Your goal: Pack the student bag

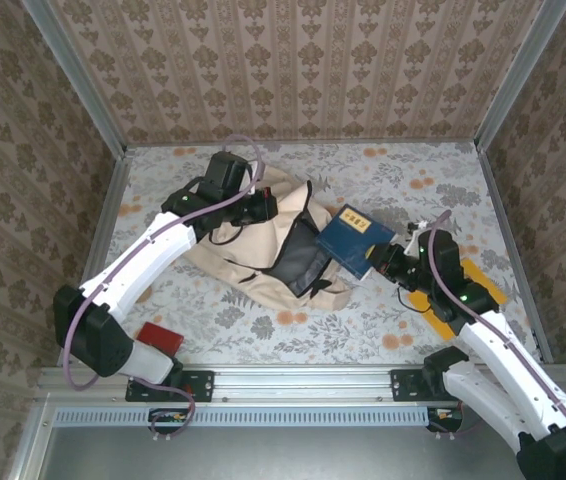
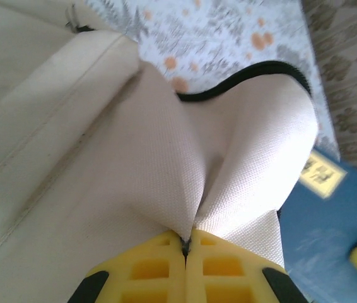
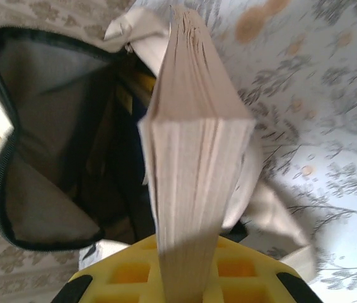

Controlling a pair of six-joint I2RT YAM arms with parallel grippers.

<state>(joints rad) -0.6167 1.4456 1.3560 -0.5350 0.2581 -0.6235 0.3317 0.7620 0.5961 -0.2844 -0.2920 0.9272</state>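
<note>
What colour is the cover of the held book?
Dark blue, with a small yellowish label. The book shows best in the top external view.

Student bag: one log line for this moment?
left gripper: shut on student bag | right gripper: shut on blue book | book: beside open bag mouth

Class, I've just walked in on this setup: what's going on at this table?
Two robot arms are packing a beige student bag. The left end effector is shut on a fold of the bag's fabric beside the zipper-edged opening, apparently holding it open. The right end effector grips a blue book, which sits right at the bag's dark open mouth but is not yet inside.
</note>
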